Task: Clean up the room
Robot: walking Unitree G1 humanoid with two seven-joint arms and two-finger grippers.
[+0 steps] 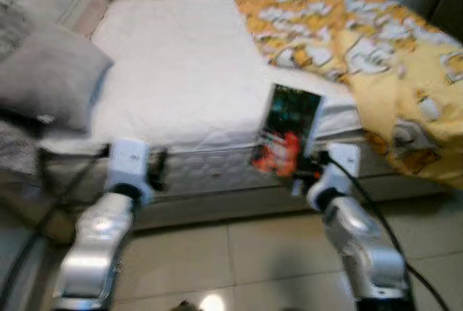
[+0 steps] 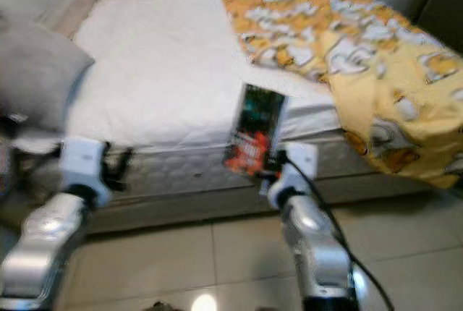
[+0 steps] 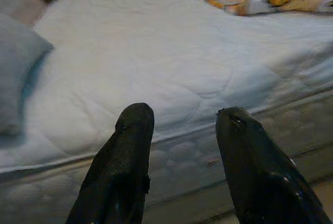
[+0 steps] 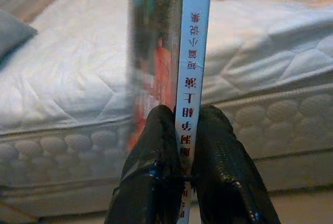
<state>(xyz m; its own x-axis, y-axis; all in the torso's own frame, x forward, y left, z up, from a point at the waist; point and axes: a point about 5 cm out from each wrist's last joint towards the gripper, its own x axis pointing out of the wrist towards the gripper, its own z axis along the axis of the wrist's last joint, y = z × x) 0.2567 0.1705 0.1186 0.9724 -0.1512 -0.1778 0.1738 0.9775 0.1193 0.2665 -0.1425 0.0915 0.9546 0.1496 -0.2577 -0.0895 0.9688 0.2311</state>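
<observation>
Your right gripper (image 4: 186,130) is pinching the book (image 1: 286,131) upright at the mattress (image 1: 181,72) edge; your left gripper (image 3: 182,130) is hovering, fingers spread, holding nothing.

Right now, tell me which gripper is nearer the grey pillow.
Left. The left gripper hangs open at the mattress edge just below the grey pillow; the right gripper holds a book farther along, toward the yellow blanket.
</observation>
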